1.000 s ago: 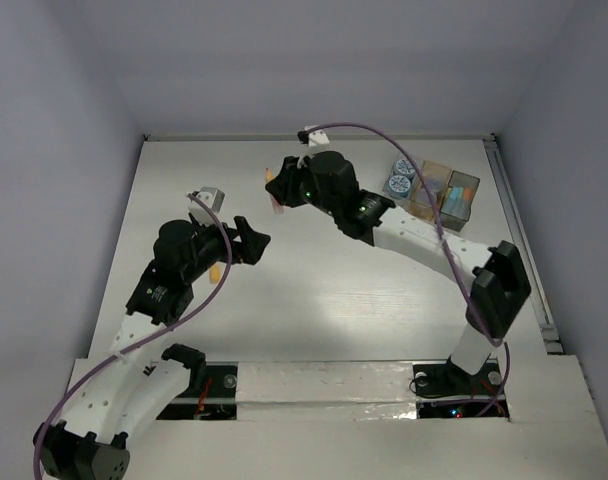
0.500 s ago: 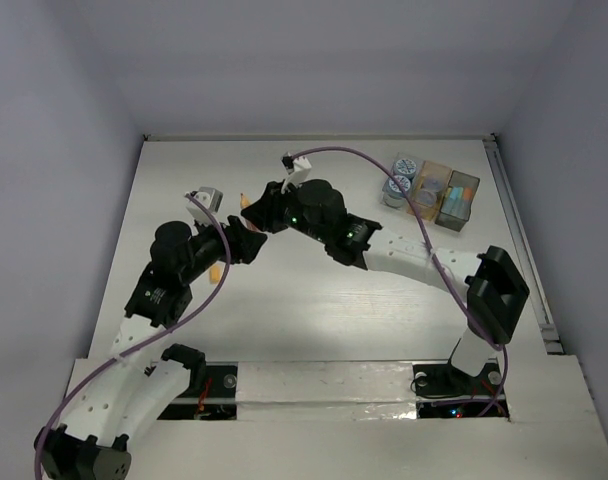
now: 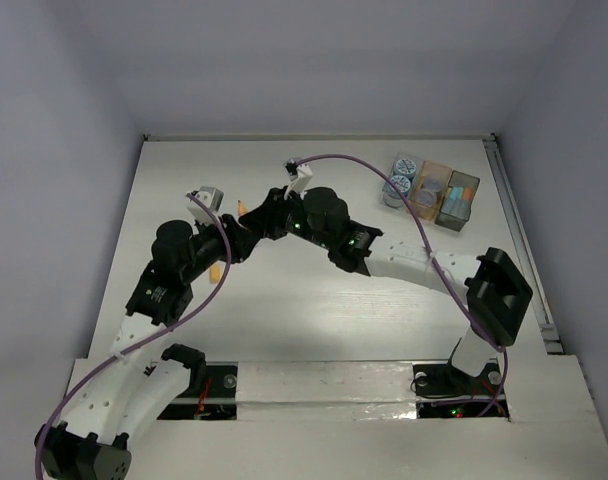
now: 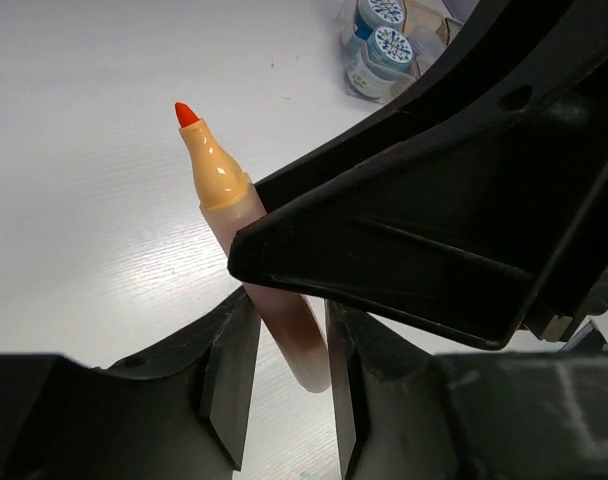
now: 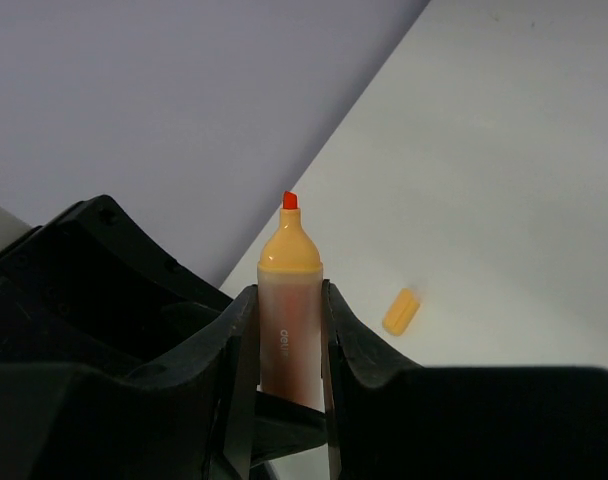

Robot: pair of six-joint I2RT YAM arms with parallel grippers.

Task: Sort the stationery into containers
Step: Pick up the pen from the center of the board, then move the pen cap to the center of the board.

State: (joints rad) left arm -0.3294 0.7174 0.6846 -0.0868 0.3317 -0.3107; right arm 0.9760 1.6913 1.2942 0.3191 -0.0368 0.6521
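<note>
An uncapped orange marker (image 3: 241, 208) hangs in the air over the left-centre of the table, between both grippers. My right gripper (image 5: 289, 300) is shut on its barrel (image 5: 290, 255), tip up. My left gripper (image 4: 287, 330) has its jaws closed round the marker's tail end (image 4: 284, 340); the orange tip (image 4: 187, 113) points away from it. In the top view the left gripper (image 3: 246, 232) and right gripper (image 3: 267, 212) meet nose to nose. The containers stand at the back right: an amber box (image 3: 431, 187) and a grey box (image 3: 458, 199).
The marker's orange cap (image 5: 402, 311) lies loose on the table, under the left arm (image 3: 214, 272) in the top view. Two blue-white patterned rolls (image 3: 399, 180) stand just left of the amber box; the left wrist view shows those rolls (image 4: 379, 40) too.
The right arm carried the marker left to the left gripper. The left gripper's jaws, wide apart a second ago, have closed round the marker's tail.
</note>
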